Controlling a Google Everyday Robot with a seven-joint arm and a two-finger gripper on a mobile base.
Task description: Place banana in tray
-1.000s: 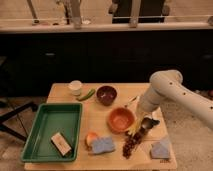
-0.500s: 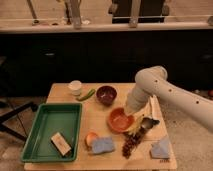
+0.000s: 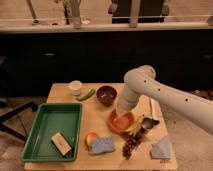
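Observation:
The banana is small and yellow and lies on the wooden table, just right of the orange bowl. The large green tray sits at the table's left and holds a tan block. My gripper hangs at the end of the white arm, directly over the orange bowl. It is left of and above the banana, and far right of the tray. The banana is not in the gripper.
A white cup, a slim green vegetable and a dark red bowl stand at the back. A peach-coloured fruit, blue sponge, dark reddish cluster, grey object and pale cloth lie along the front.
The arm has swung left. The gripper moved from above the banana and grey object to over the orange bowl. The banana has stayed on the table.

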